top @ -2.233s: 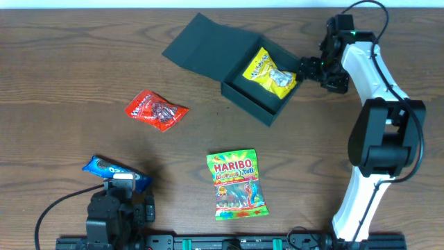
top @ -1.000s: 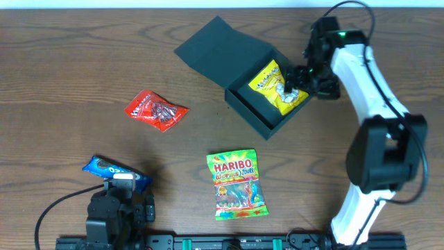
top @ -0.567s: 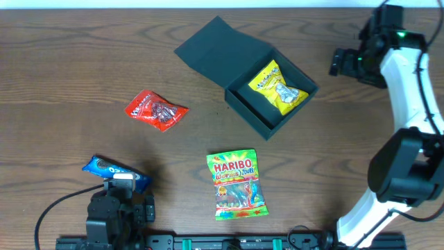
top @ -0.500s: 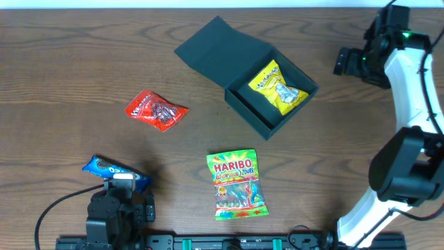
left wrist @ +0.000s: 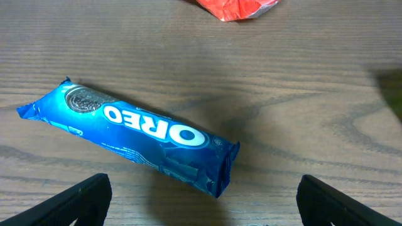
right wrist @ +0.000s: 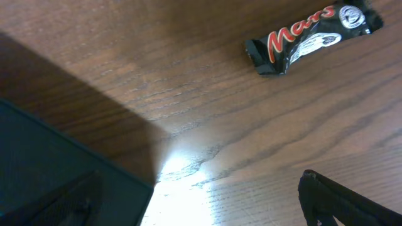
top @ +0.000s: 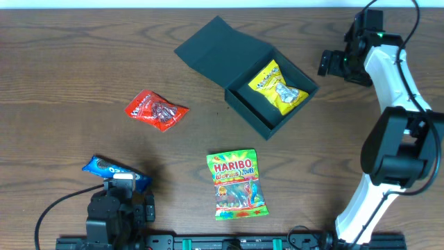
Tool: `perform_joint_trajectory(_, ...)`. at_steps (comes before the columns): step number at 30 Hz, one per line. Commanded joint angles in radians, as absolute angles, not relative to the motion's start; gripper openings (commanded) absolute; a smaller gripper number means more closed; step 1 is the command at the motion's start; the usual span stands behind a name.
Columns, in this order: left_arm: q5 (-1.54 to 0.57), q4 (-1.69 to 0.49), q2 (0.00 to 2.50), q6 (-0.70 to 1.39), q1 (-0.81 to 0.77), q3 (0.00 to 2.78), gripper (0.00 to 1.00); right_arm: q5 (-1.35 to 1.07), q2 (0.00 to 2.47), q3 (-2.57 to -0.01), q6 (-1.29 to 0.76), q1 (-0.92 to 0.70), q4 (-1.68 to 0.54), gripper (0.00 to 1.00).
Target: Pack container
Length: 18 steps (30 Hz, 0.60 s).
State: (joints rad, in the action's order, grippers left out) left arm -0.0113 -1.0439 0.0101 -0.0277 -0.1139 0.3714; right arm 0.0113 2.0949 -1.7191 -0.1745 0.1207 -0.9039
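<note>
Container (top: 244, 114): matte dark teal-black square cardboard box, plain walls with no print that I can see. It sits on the desk (top: 62, 62) in the upper centre, turned corner-on to the desk edges. Flap lid (top: 219, 47) is open, attached along the upper-left side and laid back away from the box. Same flat dark finish as the walls.

Inside I see one yellow snack packet (top: 279, 87) lying at a slant, with dark box floor showing around it.

Right gripper (top: 326, 62) is off the container's right corner, near it but not touching. On the right wrist camera its fingers (right wrist: 339, 199) are spread wide with nothing between them. The dark box wall fills the lower left of that view, and a Mars bar (right wrist: 312, 39) lies on the desk at top right, well apart from the box.

Red snack packet (top: 155, 110) is on the desk left of the container, well apart. Haribo bag (top: 237, 184) lies face up, nearer the front edge than the container.

Left gripper (left wrist: 202, 208) is low at the front left of the desk, fingers (left wrist: 78, 199) wide apart and empty. Blue Oreo pack (left wrist: 135, 135) lies on the desk just ahead of them, untouched. A corner of the red packet shows at the top of that view.
</note>
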Motion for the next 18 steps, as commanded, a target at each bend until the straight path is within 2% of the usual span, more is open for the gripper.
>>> perform_joint_trajectory(1, -0.001, -1.068, 0.004, -0.042, -0.112, 0.344, 0.95, 0.01, 2.123, -1.719, -0.171, 0.116, -0.901, 0.99)
perform_joint_trajectory(18, -0.001, -1.068, 0.004, -0.042, -0.112, 0.344, 0.95, -0.046, 2.132, -1.712, -0.106, 0.089, -1.03, 0.99)
